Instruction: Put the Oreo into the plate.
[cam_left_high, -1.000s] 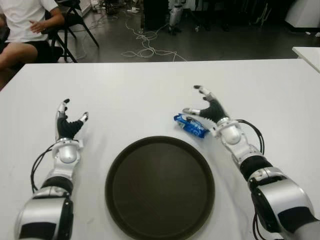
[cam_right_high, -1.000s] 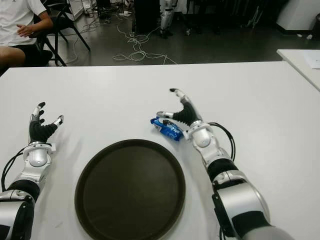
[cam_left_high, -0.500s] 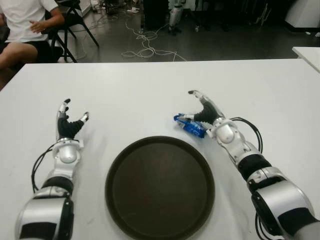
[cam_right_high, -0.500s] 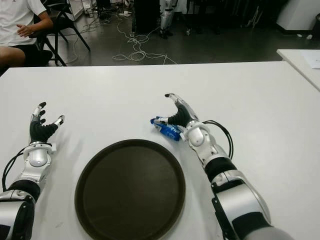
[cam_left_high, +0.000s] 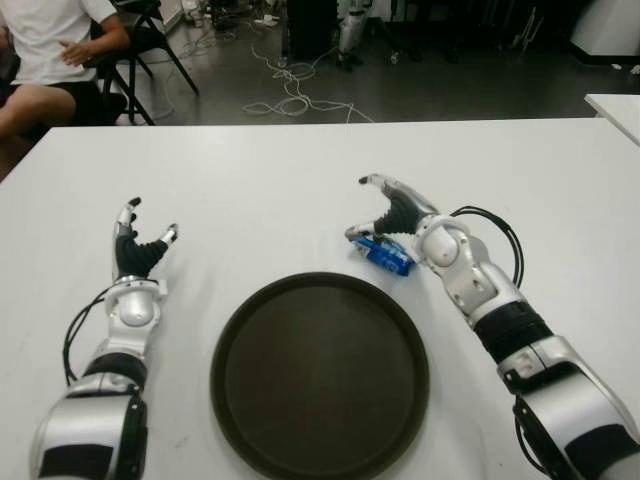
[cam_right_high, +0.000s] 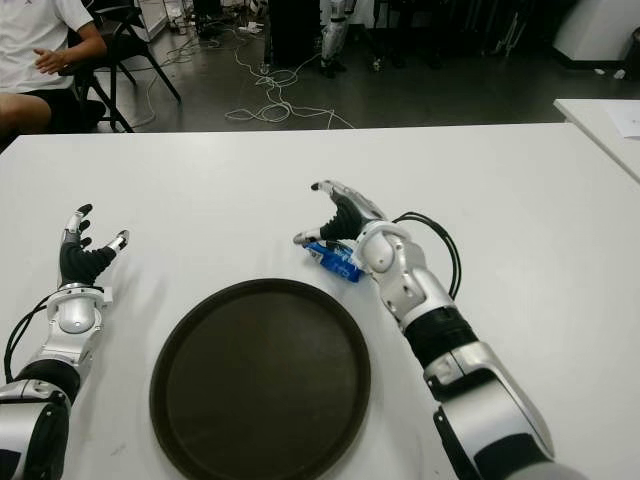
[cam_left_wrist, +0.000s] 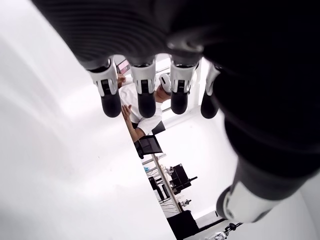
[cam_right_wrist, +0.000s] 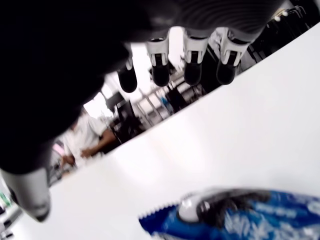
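A blue Oreo pack (cam_left_high: 385, 256) lies on the white table (cam_left_high: 280, 180), just beyond the right far rim of the round dark brown plate (cam_left_high: 320, 380), which holds nothing. My right hand (cam_left_high: 375, 212) arches over the pack with its fingers spread and open. In the right wrist view the fingertips (cam_right_wrist: 192, 72) hover apart from the Oreo pack (cam_right_wrist: 240, 217), with the thumb off to one side. My left hand (cam_left_high: 140, 235) shows left of the plate, fingers pointing up and open, holding nothing.
A person (cam_left_high: 50, 45) sits on a chair beyond the table's far left corner. Cables (cam_left_high: 290, 95) trail on the floor behind the table. Another white table's corner (cam_left_high: 615, 105) shows at the right edge.
My right hand has swung left and tipped forward from beside the Oreo pack to over it. The pack has barely shifted. The left hand has not moved.
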